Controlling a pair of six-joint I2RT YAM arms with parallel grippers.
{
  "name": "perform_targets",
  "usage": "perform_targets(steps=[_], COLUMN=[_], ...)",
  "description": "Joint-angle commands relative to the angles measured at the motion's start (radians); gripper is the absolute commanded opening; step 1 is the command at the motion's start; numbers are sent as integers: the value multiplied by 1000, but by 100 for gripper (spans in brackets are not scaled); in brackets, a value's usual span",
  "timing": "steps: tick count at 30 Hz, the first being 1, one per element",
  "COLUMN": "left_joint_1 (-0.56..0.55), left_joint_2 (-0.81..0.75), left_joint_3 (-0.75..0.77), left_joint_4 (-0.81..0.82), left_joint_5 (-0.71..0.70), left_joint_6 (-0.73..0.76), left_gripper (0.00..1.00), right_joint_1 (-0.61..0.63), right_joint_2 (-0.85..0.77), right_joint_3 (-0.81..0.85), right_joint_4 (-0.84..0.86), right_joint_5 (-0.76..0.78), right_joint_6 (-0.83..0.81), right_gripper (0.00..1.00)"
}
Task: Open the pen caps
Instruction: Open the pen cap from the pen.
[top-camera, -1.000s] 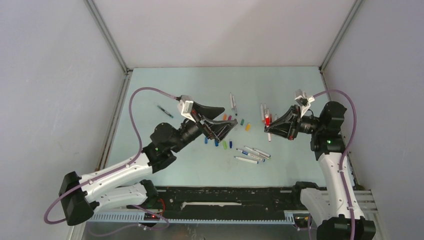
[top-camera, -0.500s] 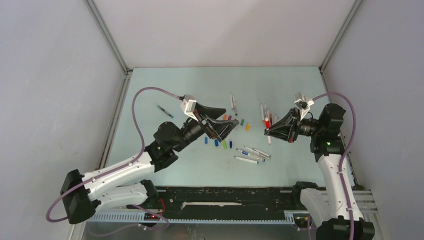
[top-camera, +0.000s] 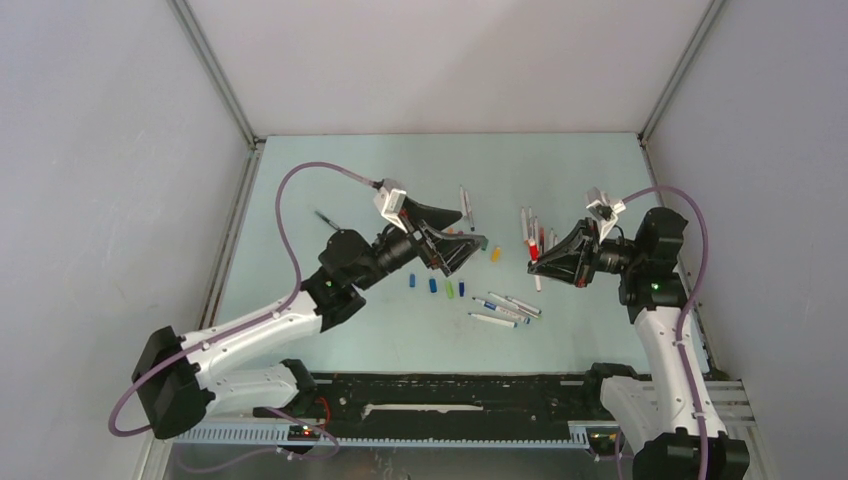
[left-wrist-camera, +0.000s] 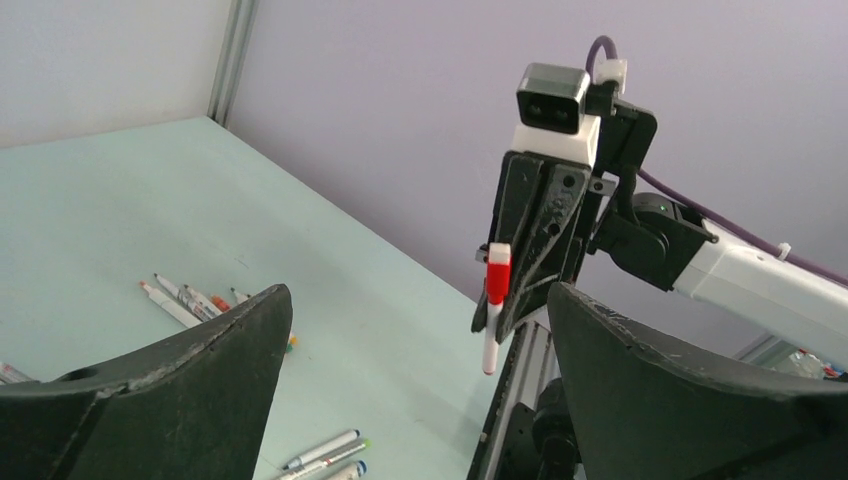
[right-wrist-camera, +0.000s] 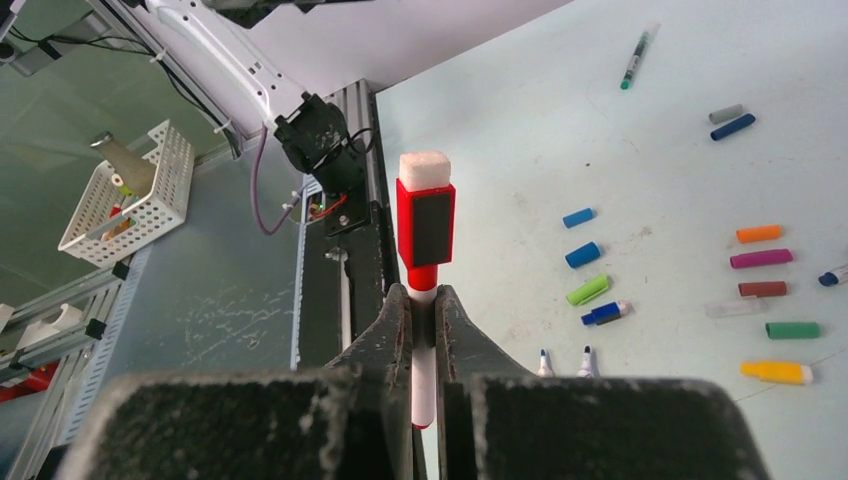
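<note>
**benchrat:** So, how are the jaws seen to stand?

**yam_fan:** Well, the right gripper (right-wrist-camera: 421, 300) is clamped tight on a pen (right-wrist-camera: 423, 370). The white barrel is pinched just below the red cap (right-wrist-camera: 425, 225), which is on the pen and sticks out past the fingertips. The left gripper (left-wrist-camera: 415, 300) is spread wide, with nothing held or touched.

**benchrat:** Anything given by one view only?

**yam_fan:** Yep. The pinch itself is only shown up close by the right wrist view. The loose caps (right-wrist-camera: 761, 259) are seen there too, scattered on the table (right-wrist-camera: 620, 160): blue, green, orange, purple, yellow. From the left wrist, the held pen is seen side-on, framed between the open fingers. From the top, the two grippers are seen facing each other, well apart. The loose caps are spotted beside the left one, and more pens (top-camera: 505, 308) are laid between the arms.
</note>
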Motion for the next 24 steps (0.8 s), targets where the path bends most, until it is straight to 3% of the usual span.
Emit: perform_targets(steps=[1,10,16,24], left_joint_1=[59,84,84,84], left_joint_2=[23,70,107,119], left_joint_3=[81,124,63,58], left_joint_4=[59,-3,169,252], left_joint_5=[105,185,229,225], left_joint_6=[-31,-23,-103,-98], left_gripper=[100,100,100,99], right_joint_1=[14,60,84,129], right_joint_2=[10,57,68,88], right_joint_3=[0,0,0,0], right_joint_4=[-5,-15,-31,-13], right_joint_5=[-24,-38,-35,-44], right_joint_6=[-45,-84,-103,-100], right_gripper=[0,0,0,0])
